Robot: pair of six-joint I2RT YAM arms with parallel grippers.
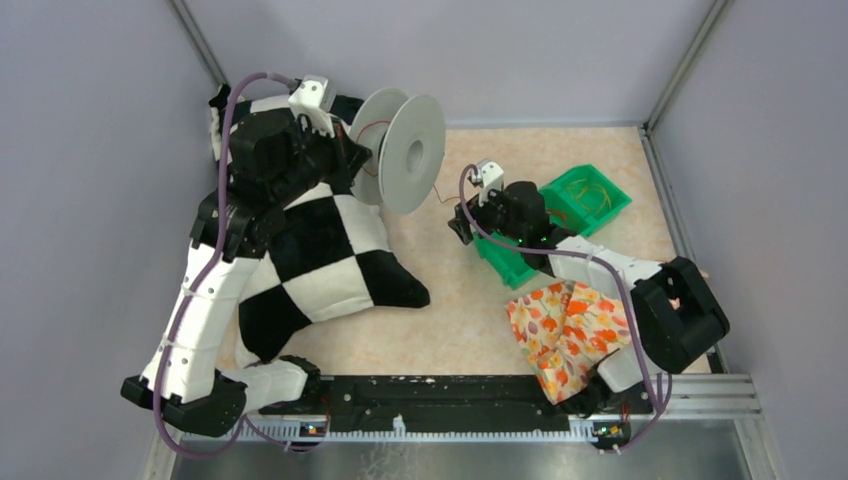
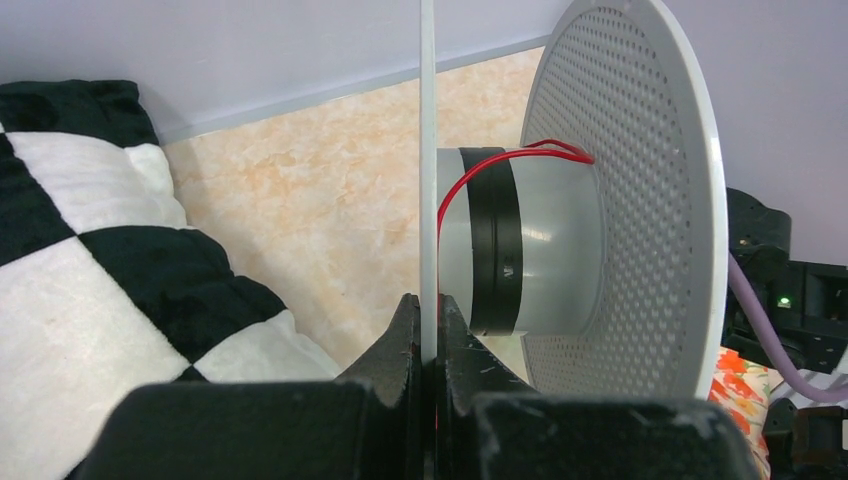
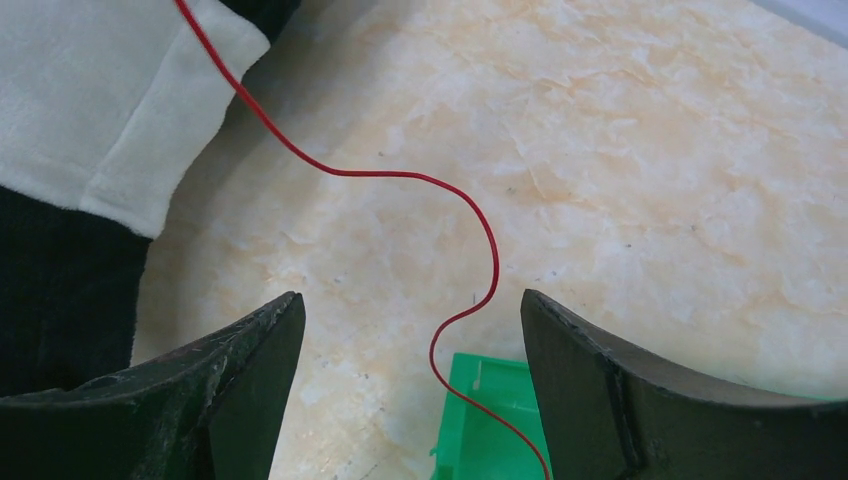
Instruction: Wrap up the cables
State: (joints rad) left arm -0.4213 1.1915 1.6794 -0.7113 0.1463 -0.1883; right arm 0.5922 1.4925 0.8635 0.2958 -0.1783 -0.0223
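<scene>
The left gripper (image 2: 431,335) is clamping the spool's (image 1: 412,152) flange rim over the table's (image 1: 470,300) far side, while the right gripper (image 3: 410,370) is hanging open over the red cable (image 3: 400,175) crossing open tabletop.

The right gripper (image 3: 408,300) has its two dark fingers (image 3: 240,390) spread wide over the beige marbled table (image 3: 650,150). A thin red cable (image 3: 400,175) snakes down from the upper left, passes between them and runs over the corner of a green bin (image 3: 490,420); whether it rests on the table is unclear. A black-and-white cloth (image 3: 100,100) fills the left side.
</scene>
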